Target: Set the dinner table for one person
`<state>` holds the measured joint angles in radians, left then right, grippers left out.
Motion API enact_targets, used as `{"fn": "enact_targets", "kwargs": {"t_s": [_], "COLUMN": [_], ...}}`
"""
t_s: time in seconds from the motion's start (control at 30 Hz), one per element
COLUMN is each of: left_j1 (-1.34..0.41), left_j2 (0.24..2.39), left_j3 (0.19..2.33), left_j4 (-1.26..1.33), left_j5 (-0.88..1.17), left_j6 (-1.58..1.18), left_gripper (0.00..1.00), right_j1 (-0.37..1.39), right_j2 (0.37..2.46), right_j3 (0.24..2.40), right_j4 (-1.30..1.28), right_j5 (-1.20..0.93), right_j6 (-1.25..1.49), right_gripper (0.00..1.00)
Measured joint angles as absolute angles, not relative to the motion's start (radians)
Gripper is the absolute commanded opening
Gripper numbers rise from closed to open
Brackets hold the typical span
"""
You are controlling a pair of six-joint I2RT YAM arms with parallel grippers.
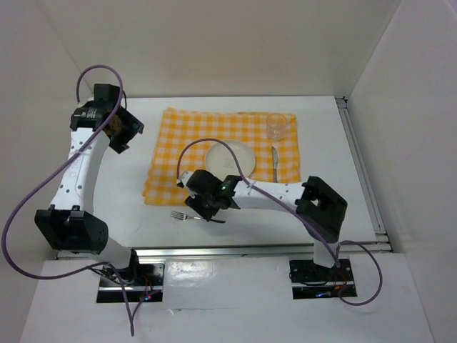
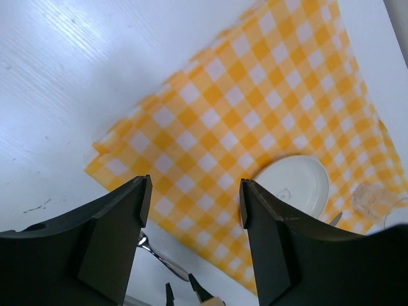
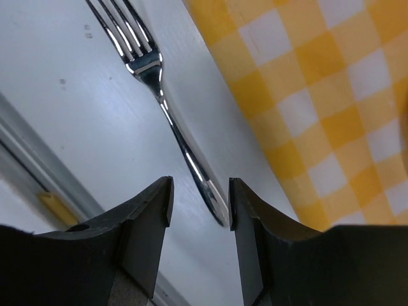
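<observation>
A silver fork (image 1: 178, 215) lies on the white dinner table (image 1: 328, 207), just off the near left corner of the yellow checked cloth (image 1: 186, 143). My right gripper (image 1: 207, 207) hangs low over its handle end. In the right wrist view the fork (image 3: 172, 121) points its tines away, and its handle tip sits between the jaws of the right gripper (image 3: 201, 191), close against the right finger, with a gap on the left. My left gripper (image 2: 195, 191) is open and empty, high over the cloth's left edge (image 2: 255, 95).
On the cloth stand a white plate (image 1: 230, 156), a clear glass (image 1: 277, 126) at the far right, and a knife (image 1: 274, 163) to the right of the plate. A metal rail runs along the table's near edge. White walls enclose the table.
</observation>
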<state>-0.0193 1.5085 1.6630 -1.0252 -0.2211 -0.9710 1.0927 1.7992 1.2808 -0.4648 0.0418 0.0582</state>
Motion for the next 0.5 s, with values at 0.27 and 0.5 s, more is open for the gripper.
{"fn": "enact_targets", "kwargs": {"t_s": [0.27, 0.5], "left_j1": [0.104, 0.131], "left_j2": [1.506, 1.502], "left_j3": [1.657, 1.614], "left_j4": [-1.044, -1.045], "left_j5": [-0.168, -0.122], "left_j6": [-0.948, -0.919], "left_gripper": [0.73, 0.73], "right_j1": [1.102, 1.111], "right_j2": [1.961, 2.022], "right_j3": [1.357, 1.398], "right_j4": [-0.456, -0.448], "right_j5": [0.020, 0.004], "right_j6": [0.020, 0.002], "right_gripper": [0.52, 0.48]}}
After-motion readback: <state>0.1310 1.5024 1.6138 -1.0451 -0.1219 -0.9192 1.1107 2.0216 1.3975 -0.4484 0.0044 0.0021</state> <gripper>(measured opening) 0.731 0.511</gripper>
